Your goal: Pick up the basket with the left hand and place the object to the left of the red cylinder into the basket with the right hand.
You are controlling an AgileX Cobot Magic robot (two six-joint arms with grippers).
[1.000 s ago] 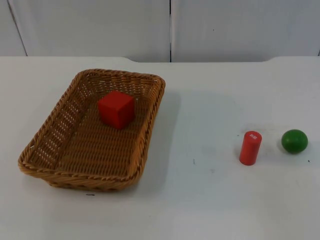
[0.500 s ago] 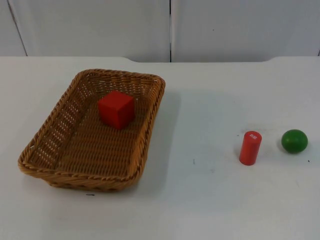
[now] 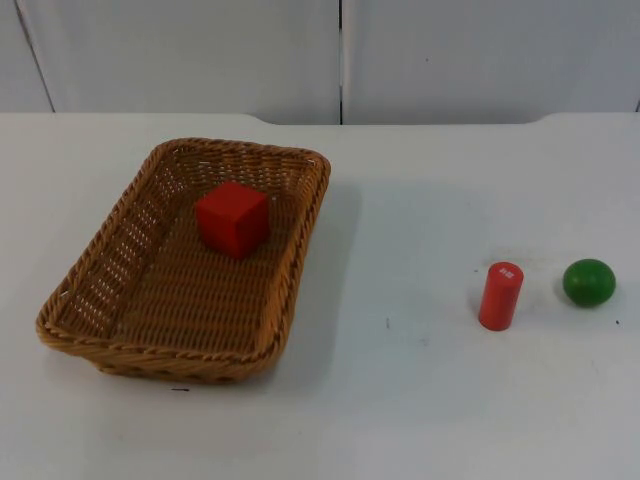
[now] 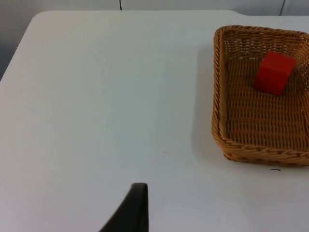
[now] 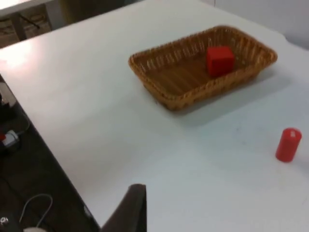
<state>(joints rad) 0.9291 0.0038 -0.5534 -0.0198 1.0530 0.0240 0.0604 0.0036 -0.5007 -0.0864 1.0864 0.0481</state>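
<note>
A woven brown basket (image 3: 60, 320) sits flat on the left half of the white table. Inside it, near the far end, lies a red cube (image 3: 232, 218). A red cylinder (image 3: 501, 295) stands upright at the right, well apart from the basket. My left gripper (image 4: 134, 210) hovers over bare table some way to the side of the basket (image 4: 217, 96) and the red cube (image 4: 274, 72), touching neither. My right gripper (image 5: 133, 208) hangs high near a table edge, far from the basket (image 5: 159, 77), the cube (image 5: 220, 60) and the cylinder (image 5: 288, 144).
A green ball (image 3: 588, 282) lies just right of the cylinder. The grey partition wall (image 3: 340, 55) closes the far side. In the right wrist view the table edge drops to a dark floor (image 5: 29, 159) with cables.
</note>
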